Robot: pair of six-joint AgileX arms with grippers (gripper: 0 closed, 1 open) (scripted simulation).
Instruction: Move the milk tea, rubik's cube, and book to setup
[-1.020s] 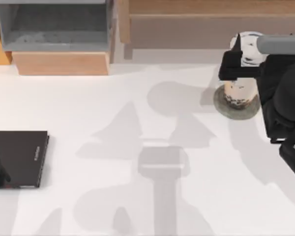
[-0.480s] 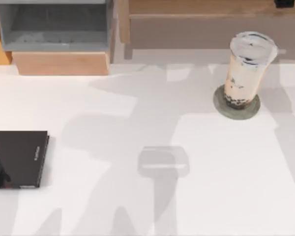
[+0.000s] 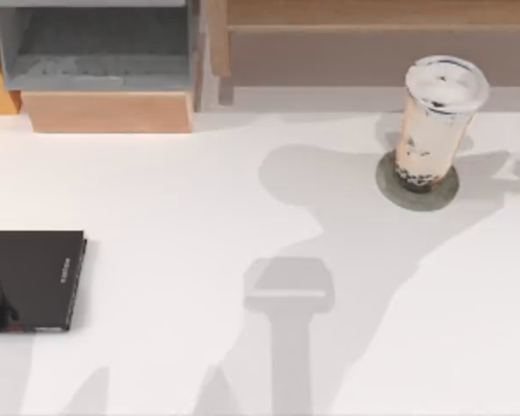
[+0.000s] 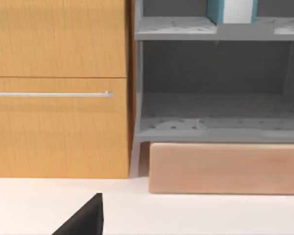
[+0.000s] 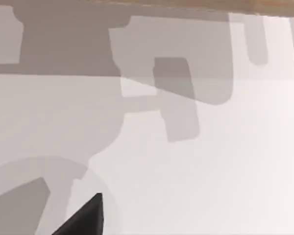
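The milk tea [image 3: 434, 121] stands upright on a flat grey round disc [image 3: 417, 184], at the desk's [image 3: 243, 217] far right, just in front of a long wooden ledge [image 3: 373, 35]. Nothing crowds it; bare desk lies all around. Well to the left of the cup, a grey shelf unit [image 3: 95, 48] sits on a wooden base [image 3: 108, 111], and the teal book [image 4: 232, 11] stands on its upper shelf. A thin black book [image 3: 36, 277] lies flat far left of the cup. A dark tip marks the left tool [image 4: 83, 220] and the right tool [image 5: 83, 218]; whether either is released or clenched cannot be told.
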